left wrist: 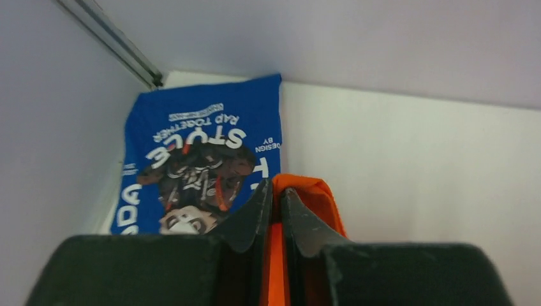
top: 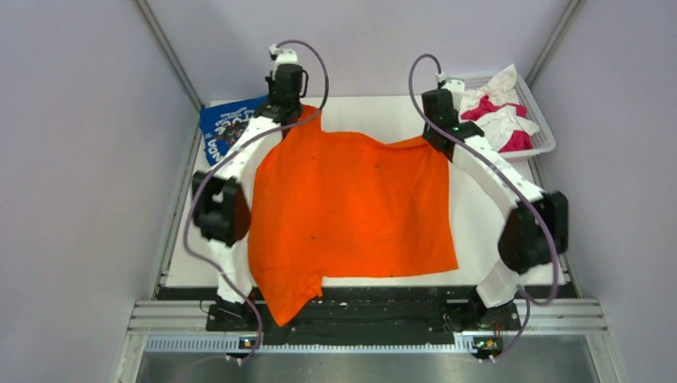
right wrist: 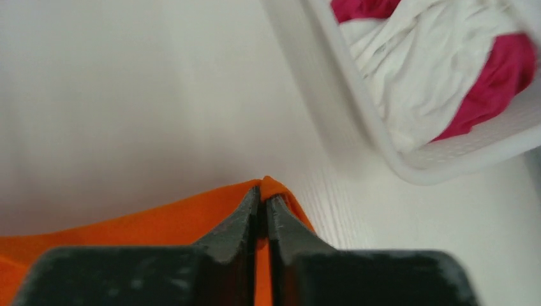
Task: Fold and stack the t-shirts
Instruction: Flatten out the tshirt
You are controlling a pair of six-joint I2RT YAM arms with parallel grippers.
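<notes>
Top external view: a bright orange shirt [top: 351,207] lies spread across the middle of the white surface [top: 367,116], between the two arms. Its near left corner droops over the near edge of the surface, onto the dark base plate [top: 383,307]. The left arm [top: 239,159] reaches to the shirt's far left corner, and the right arm [top: 495,167] reaches to its far right corner.

The left wrist view shows the left jaws closed tight on a fold of orange cloth, which pokes out between and just past the tips. Beyond them, in the far left corner of the surface against the wall, lies a blue shirt [left wrist: 198,153] with white lettering and a dark graphic, flat and apart from the orange one.

The right wrist view shows the right jaws pinched shut on the orange cloth as well, with a small peak of it showing at the tips. At the far right stands a white plastic basket [right wrist: 357,108], holding crumpled white shirts [right wrist: 415,70] and magenta shirts [right wrist: 497,83] heaped together.
</notes>
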